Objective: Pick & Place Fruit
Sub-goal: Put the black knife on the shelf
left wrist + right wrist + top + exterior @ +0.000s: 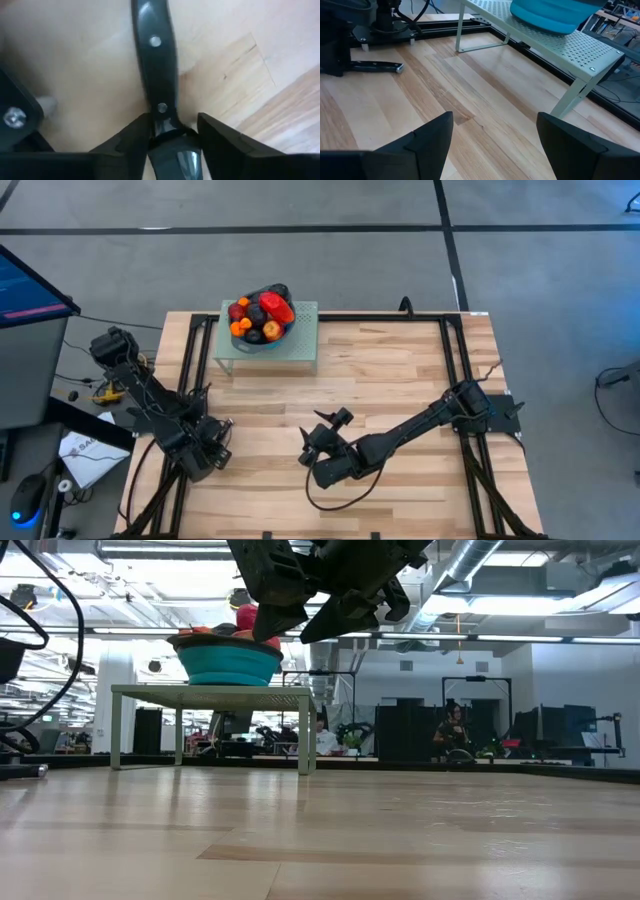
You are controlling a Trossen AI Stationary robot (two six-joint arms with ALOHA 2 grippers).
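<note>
The fruit (262, 315), red, orange and dark balls plus a longer red piece, is heaped in a round blue bowl (228, 662) on a pale green perforated stand (300, 348) at the table's far side. My right gripper (325, 428) is open and empty above mid-table, nearer than the stand, and its fingers point toward it (495, 120). My left gripper (215, 442) is low at the table's near left. It is closing around a black-handled tool like a knife (155, 65). My left gripper has the black tool between its two fingers at the near end of its riveted handle (167, 131). The fingers straddle the tool. The handle sticks out forward past the fingertips and lies on the table, as the right wrist view (375, 65) also shows.
Black frame rails (455, 370) run along the table's left, right and far sides. Bare wood (390, 380) lies between the stand and my right arm. A monitor (30, 290) and papers sit off the table's left. People and desks show far behind in the low view.
</note>
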